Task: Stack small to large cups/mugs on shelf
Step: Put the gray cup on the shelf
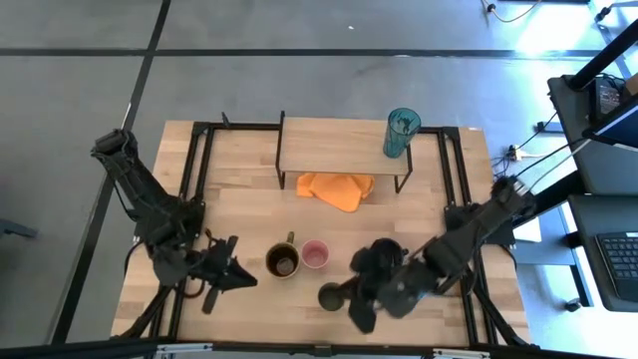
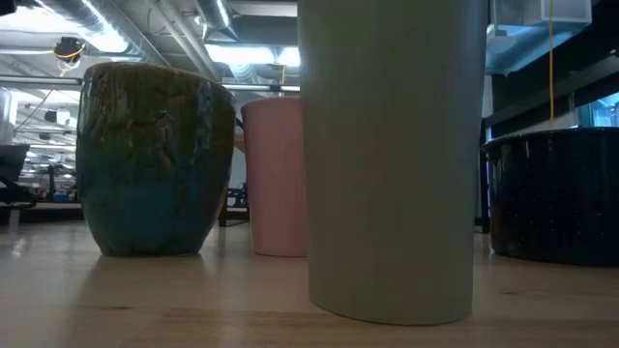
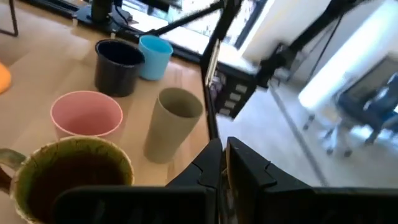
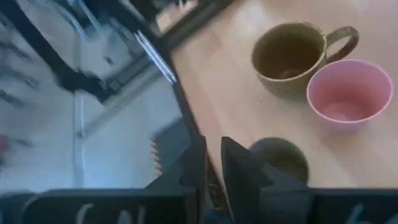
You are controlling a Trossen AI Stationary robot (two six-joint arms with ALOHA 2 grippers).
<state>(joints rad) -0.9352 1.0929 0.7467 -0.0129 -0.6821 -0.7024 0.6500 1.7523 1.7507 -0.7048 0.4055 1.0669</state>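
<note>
Tumbler [image 1: 402,133] shelved, my left gripper pressed together, my right slightly open, both empty; next: open and grab the olive-grey cup [image 1: 330,296].

Tabletop [image 1: 239,214]: pale wood, matt, visible grain. Shelf [image 1: 329,140]: same light wood on thin black metal legs. Mustard-brown mug [image 2: 155,159]: glossy mottled glaze. Pink cup [image 2: 276,179] and olive-grey cup [image 2: 392,159]: smooth, matt. Black mug [image 2: 556,193]: glossy, finely speckled. Orange cloth [image 1: 337,189]: soft, creased.
</note>
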